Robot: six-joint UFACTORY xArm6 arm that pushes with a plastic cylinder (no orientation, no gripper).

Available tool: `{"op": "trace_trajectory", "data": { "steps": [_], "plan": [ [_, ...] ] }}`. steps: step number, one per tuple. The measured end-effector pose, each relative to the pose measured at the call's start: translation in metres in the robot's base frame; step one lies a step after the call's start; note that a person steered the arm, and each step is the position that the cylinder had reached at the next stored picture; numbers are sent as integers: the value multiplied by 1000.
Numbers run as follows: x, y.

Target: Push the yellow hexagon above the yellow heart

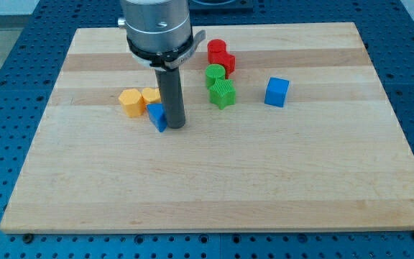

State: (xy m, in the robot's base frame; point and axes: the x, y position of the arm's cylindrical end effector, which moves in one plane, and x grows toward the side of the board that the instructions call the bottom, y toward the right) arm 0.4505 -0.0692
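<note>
Pale wooden boards make up the rectangular surface (214, 180), which sits on a blue perforated bench that shows along every edge of the view. From the view's top a grey metal arm housing (157, 25) comes down and ends in a straight dark rod; no jaws exist on this arm, so nothing is held or clamped. My tip (175, 126) rests on the surface left of centre, touching or just beside the right face of a small blue triangular plastic block (157, 116); I cannot tell whether a gap remains.

Just to the view's left and slightly higher stand the two yellow plastic blocks, pressed against each other. The yellow hexagon (130, 102) is the outer one on the left, and the yellow heart (150, 96) sits between it and the rod, its right edge partly hidden behind the rod. The hexagon lies beside the heart, a little lower in the view.

Right of the rod, a red plastic block of rounded shape (220, 55) sits near the view's top, with a green rounded block (215, 74) directly beneath and a green star-like block (223, 93) below that, the three nearly touching in a column. A blue plastic cube (277, 92) stands alone further right, well apart from the yellow pair.
</note>
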Motion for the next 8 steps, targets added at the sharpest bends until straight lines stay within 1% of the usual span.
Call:
{"op": "trace_trajectory", "data": {
  "steps": [1,2,3,4,8],
  "plan": [
    [32,2],
    [54,-27],
    [51,-83],
    [28,-96],
    [-67,-95]
  ]
}}
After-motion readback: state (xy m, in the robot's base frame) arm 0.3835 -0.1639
